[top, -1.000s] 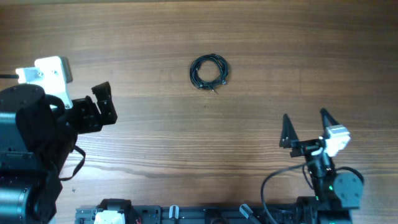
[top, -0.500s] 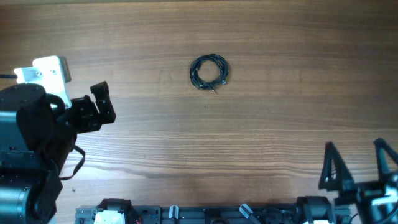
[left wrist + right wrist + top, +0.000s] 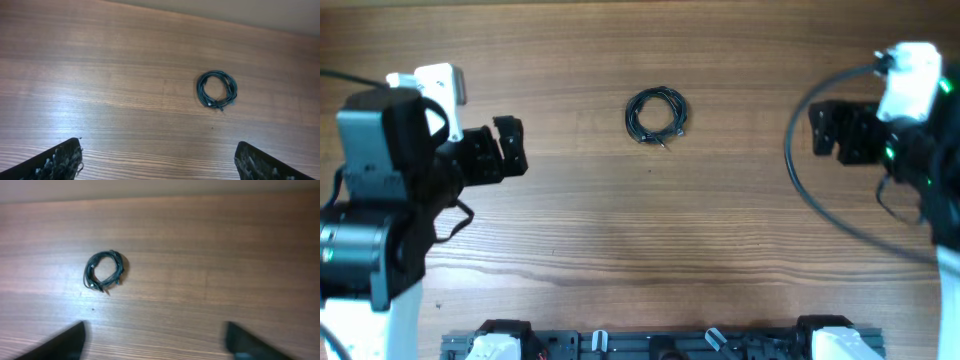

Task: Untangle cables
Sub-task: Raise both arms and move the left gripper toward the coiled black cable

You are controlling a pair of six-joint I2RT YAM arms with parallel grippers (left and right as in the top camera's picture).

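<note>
Your left gripper (image 3: 512,148) stands with its jaws spread wide and nothing between them. In the left wrist view its two dark fingertips (image 3: 62,161) sit in the bottom corners, with bare wood filling the gap.

Your right gripper (image 3: 838,132) is also apart and empty. Its fingertips (image 3: 65,342) show only as blurred dark shapes at the lower edge of the right wrist view, so you can read a wide gap but nothing finer.

You will find the cables (image 3: 657,114) in the upper middle of the table (image 3: 640,235), wound into one small, tight round coil lying flat. The coil sits between the two grippers, well apart from both and touched by neither. One short plug tip (image 3: 665,142) pokes out at the coil's near edge.

Each arm carries a white housing (image 3: 432,84) near the wrist, and any marking on it is too small for you to read. A thick black wire (image 3: 798,190) loops out from the right arm, clear of the coil.
</note>
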